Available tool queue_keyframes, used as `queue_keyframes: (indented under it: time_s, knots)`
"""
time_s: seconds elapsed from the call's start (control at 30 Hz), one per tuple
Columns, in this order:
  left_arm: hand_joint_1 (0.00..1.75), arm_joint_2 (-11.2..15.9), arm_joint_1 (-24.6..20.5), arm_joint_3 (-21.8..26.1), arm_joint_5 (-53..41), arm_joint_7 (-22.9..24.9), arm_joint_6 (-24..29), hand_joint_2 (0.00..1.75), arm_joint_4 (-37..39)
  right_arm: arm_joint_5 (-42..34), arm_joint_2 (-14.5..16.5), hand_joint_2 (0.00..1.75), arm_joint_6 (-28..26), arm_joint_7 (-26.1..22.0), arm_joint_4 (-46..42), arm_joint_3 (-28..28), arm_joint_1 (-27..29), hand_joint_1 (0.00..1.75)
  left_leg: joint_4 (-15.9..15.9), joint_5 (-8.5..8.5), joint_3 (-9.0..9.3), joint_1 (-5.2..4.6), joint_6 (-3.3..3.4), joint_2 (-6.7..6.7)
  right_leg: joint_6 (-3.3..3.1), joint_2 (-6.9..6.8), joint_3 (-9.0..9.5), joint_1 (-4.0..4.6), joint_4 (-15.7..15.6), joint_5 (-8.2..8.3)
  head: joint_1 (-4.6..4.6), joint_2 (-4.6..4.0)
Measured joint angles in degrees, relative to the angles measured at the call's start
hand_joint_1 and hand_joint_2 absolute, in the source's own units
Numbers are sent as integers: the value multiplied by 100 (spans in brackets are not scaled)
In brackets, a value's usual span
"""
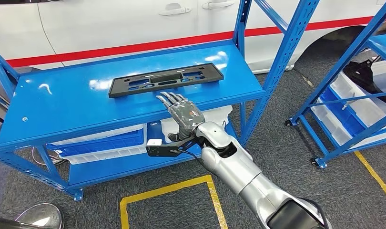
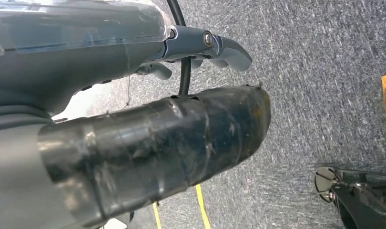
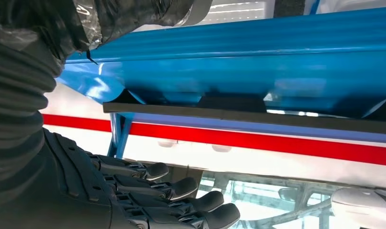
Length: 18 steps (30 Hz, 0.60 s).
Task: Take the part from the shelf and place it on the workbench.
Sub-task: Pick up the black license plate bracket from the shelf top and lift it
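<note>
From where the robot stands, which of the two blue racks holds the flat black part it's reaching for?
The blue rack straight ahead: the flat black part lies on its top shelf, beyond the right robot hand. The rack on the right holds white bins.

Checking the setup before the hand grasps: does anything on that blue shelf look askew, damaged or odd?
Nothing stands out. The black part lies flat on the blue shelf, slightly angled to its edge, apparently intact. The right hand hovers near it with fingers extended, not touching.

A white car with a red stripe (image 1: 134, 47) stands on grey carpet (image 1: 277, 138) marked with yellow tape (image 1: 167, 191), white bins (image 1: 358, 102) nearby.
</note>
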Motion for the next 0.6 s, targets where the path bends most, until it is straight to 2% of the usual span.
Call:
queue_keyframes:
  time_s: [0.07,0.13,0.17,0.23,0.27,0.3,0.33,0.37,0.4,0.43,0.47,0.53,0.6]
  knots:
    - [0,-6,-1,3,-4,-11,-4,0,0,5,25,175,6,-7,6,0,-16,0,-55,38,14,22,43,11,38,1,5,5,-10,5,1,0]
    - [0,-20,-2,3,-5,-21,-7,0,0,11,39,175,4,-10,9,1,-48,0,-151,100,44,61,106,34,76,-2,-99,13,200,-126,3,0]
    - [0,-29,-2,4,-5,-25,-7,0,0,13,40,175,3,-11,13,1,-57,0,-179,121,53,77,125,46,91,-6,-242,9,480,-271,5,0]
    - [0,-42,1,5,-5,-27,-7,0,0,16,38,175,4,-12,30,2,-54,0,-187,120,45,76,137,53,119,-6,-648,-6,1222,-559,4,0]
    - [0,-48,3,6,-5,-28,-7,0,1,17,37,175,4,-12,45,2,-44,0,-184,111,46,77,135,54,133,-7,-810,-18,1480,-593,5,0]
    - [0,-55,4,7,-6,-28,-7,0,1,19,36,175,5,-12,57,2,-37,0,-179,97,53,81,128,52,144,-8,-879,-31,1531,-505,4,0]
    - [0,-61,4,10,-8,-29,-7,0,2,24,35,175,5,-12,65,2,-38,0,-169,76,68,86,115,48,150,-9,-839,-45,1361,-309,4,0]
    - [0,-66,3,16,-10,-30,-7,0,2,30,35,175,6,-13,68,2,-44,0,-149,48,87,93,92,43,152,-9,-707,-59,1003,-49,4,0]
    - [0,-70,5,27,-11,-31,-7,0,2,37,35,175,8,-15,70,3,-51,0,-129,13,94,96,63,38,144,-3,-553,-62,646,138,5,0]
    - [0,-72,2,44,-13,-33,-7,0,3,45,37,175,11,-17,74,4,-60,0,-97,-21,93,91,28,33,124,4,-419,-52,336,240,4,0]
    - [0,-72,-1,64,-14,-35,-7,0,3,53,38,175,15,-19,78,5,-64,0,-75,-43,79,89,-9,29,92,11,-345,-36,157,265,3,0]
    - [0,-73,-10,95,-14,-38,-7,0,5,67,42,175,28,-21,88,7,-68,0,-69,-60,58,92,-84,24,12,19,-319,0,80,201,1,0]
    - [0,-83,-11,104,-14,-40,-8,0,7,76,59,175,38,-23,91,7,-72,0,-36,-108,51,110,-145,53,-67,16,-277,-15,39,195,3,0]
